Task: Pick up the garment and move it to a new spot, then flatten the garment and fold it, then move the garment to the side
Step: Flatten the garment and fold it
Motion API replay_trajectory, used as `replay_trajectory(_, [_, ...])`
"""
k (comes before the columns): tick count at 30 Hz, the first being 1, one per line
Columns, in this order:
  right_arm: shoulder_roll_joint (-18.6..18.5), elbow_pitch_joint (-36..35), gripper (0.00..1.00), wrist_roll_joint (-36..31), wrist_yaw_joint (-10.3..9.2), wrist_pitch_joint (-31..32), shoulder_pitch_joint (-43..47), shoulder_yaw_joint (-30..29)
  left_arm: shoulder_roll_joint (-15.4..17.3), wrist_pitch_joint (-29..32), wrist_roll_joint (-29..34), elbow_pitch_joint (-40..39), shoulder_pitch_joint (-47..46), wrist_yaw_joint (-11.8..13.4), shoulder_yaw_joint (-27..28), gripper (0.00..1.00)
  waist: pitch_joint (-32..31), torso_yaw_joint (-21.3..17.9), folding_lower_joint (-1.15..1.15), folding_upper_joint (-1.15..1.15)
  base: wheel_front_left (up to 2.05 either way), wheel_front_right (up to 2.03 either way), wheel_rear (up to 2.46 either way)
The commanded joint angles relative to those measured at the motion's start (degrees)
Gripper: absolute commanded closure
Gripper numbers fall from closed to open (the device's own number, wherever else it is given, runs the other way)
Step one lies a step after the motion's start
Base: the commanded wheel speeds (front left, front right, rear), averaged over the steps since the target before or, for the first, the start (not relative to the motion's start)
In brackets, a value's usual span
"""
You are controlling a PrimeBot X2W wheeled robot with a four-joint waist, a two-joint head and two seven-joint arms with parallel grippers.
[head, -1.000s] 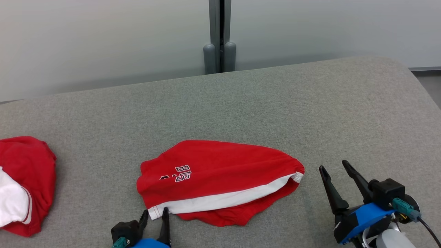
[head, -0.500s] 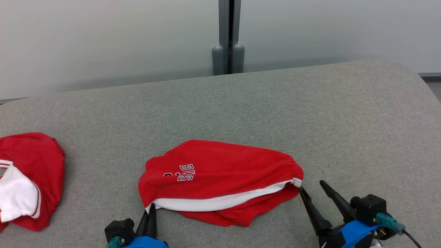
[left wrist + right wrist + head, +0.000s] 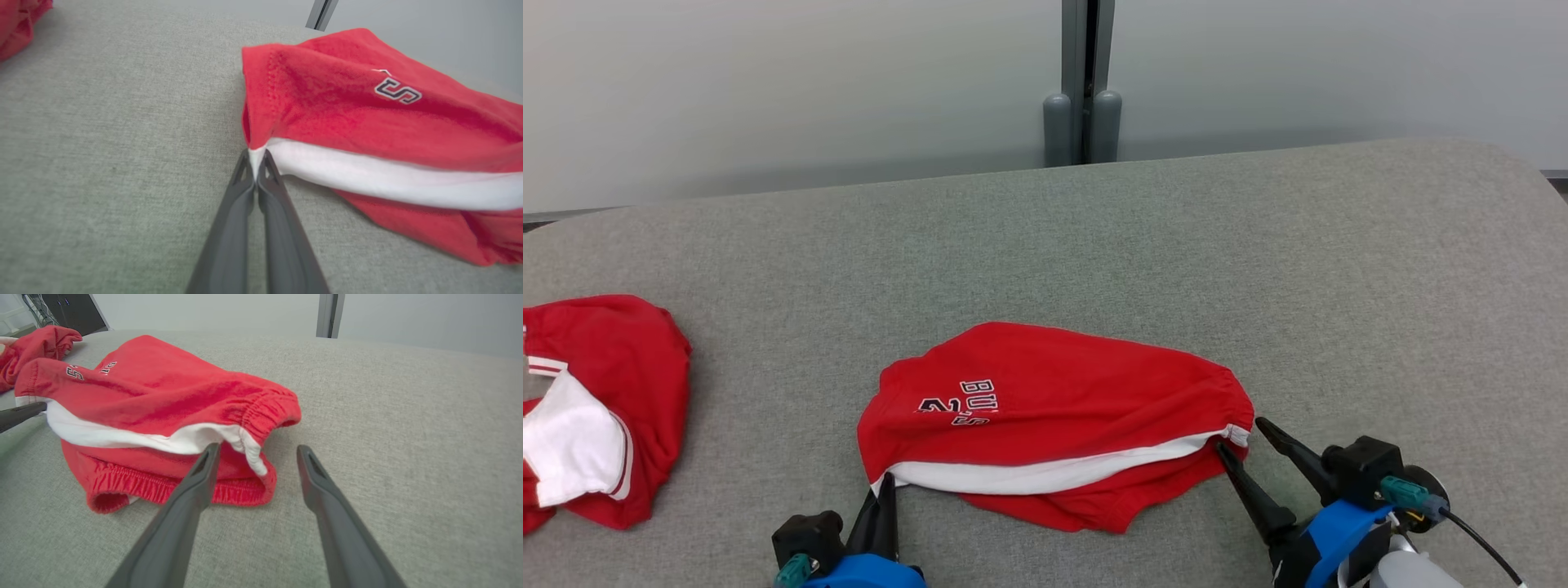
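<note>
Shorts (image 3: 1062, 400) lie mid-tabletop (image 3: 1258, 261): left claw (image 3: 886, 490) has just clamped their white-banded corner, and right claw (image 3: 1238, 433), still spread, has moved up, seemingly astride the waistband end, so lift is near.

Grey fabric tabletop (image 3: 1258, 245) w/ pale wall panels (image 3: 768, 82) & grey post (image 3: 1082, 82) behind.

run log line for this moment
left gripper: shut on red shorts corner | right gripper: open at waistband end | shorts on grey surface
</note>
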Motion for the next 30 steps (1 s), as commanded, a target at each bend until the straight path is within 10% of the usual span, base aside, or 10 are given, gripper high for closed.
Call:
replay_trajectory(1, [-0.38, 0.67, 0.52, -0.21, 0.01, 0.02, -1.44, 0.84, 0.11, -0.01, 0.01, -0.27, -0.79, 0.01, -0.02, 1.00, 0.39, 0.49, 0.00, 0.00, 0.00, 0.00, 0.00])
replay_trajectory(6, [-0.29, 0.64, 0.63, 0.08, 0.01, 0.02, -2.23, 1.66, 0.10, -0.01, 0.02, -0.44, -1.03, -0.14, -0.01, 1.00, 1.00, 0.99, 0.00, 0.00, 0.00, 0.00, 0.00])
replay_trajectory(8, [-0.13, 0.95, 1.00, -0.01, 0.01, 0.02, -2.54, 2.12, 0.10, -0.01, -0.01, -0.36, -1.15, -0.24, -0.03, 1.00, 1.13, 1.10, 0.00, 0.00, 0.00, 0.00, 0.00])
replay_trajectory(17, [0.40, -2.95, 1.00, 2.27, 0.01, 0.02, -1.22, -0.23, 0.13, -0.01, 4.08, -4.35, -1.77, -1.67, 2.05, 1.00, -3.62, 1.71, 0.00, 0.00, 0.00, 0.00, 0.00])
replay_trajectory(30, [-4.85, -17.26, 1.00, 13.70, 0.01, 0.02, -10.80, -0.67, 8.94, -0.07, 14.31, -17.29, -15.43, -6.30, 6.54, 1.00, -8.40, 2.36, 0.00, 0.00, 0.00, 0.00, 0.00])
